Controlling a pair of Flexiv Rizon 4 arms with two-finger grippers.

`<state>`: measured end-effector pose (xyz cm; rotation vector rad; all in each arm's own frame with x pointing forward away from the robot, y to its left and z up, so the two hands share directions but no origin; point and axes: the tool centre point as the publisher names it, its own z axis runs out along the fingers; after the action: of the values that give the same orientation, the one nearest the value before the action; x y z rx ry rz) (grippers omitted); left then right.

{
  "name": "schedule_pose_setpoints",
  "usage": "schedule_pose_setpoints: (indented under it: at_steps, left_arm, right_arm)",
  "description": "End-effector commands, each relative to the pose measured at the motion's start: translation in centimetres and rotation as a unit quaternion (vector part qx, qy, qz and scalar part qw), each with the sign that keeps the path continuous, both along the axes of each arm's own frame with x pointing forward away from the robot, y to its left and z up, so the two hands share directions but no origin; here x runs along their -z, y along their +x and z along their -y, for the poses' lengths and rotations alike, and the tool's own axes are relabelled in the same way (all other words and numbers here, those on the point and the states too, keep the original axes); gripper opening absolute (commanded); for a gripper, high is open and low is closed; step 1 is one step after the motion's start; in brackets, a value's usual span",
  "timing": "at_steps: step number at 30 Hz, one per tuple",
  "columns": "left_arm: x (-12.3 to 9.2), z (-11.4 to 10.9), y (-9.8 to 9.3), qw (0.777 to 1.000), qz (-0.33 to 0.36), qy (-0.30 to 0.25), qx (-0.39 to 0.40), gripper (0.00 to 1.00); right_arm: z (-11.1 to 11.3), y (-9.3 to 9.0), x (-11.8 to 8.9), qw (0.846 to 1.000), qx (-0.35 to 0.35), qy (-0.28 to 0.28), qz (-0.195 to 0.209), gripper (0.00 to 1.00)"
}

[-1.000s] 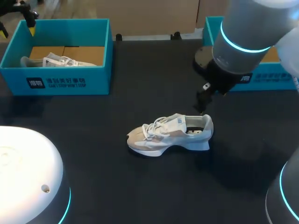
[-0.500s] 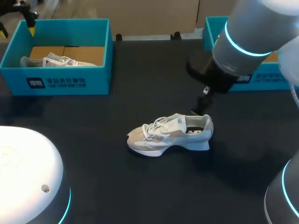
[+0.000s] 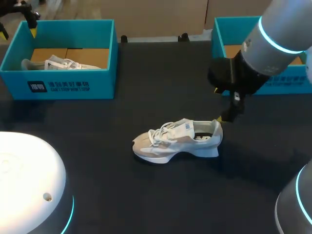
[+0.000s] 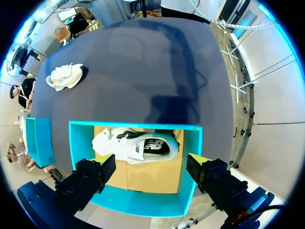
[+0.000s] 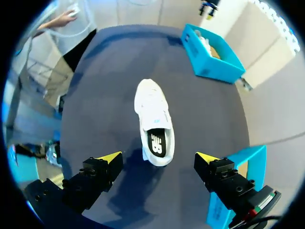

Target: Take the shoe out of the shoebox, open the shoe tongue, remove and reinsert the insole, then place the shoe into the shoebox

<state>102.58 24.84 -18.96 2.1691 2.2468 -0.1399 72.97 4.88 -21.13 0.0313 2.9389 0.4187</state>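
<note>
Sneaker (image 3: 178,139) stands unboxed on the table (image 3: 146,195) — tongue-opening step, I judge. Right pincer (image 5: 158,158) spread wide, empty, just over the sneaker's heel — next, drop toward its tongue.

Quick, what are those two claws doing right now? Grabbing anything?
Left gripper: open, holding nothing, over the shoebox.
Right gripper: open, holding nothing, over the heel of the shoe.
</note>
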Motion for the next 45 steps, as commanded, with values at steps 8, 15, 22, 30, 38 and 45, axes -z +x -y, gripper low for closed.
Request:
schedule_pose_setpoints:
  at_steps: [8,15,22,30,38,45]
  left_arm:
    - [0.0,0.0,0.0,1.000,0.000,0.002,0.001,1.00]
    - [0.0,0.0,0.0,1.000,0.000,0.002,0.001,1.00]
    - [0.0,0.0,0.0,1.000,0.000,0.002,0.001,1.00]
    - [0.0,0.0,0.0,1.000,0.000,0.002,0.001,1.00]
    - [0.0,0.0,0.0,1.000,0.000,0.002,0.001,1.00]
    - [0.0,0.0,0.0,1.000,0.000,0.002,0.001,1.00]
  right_arm:
    - [1.6,-0.3,0.7,0.995,-0.100,0.010,0.027,1.00]
    - [1.6,-0.3,0.7,0.995,-0.100,0.010,0.027,1.00]
    - [1.6,-0.3,0.7,0.995,-0.100,0.010,0.027,1.00]
    - [3.9,0.6,2.1,0.990,-0.120,0.069,-0.012,1.00]
    - [6.5,1.8,3.3,0.988,-0.074,0.133,-0.010,1.00]
    - [8.4,2.3,4.2,0.983,-0.058,0.171,-0.017,1.00]
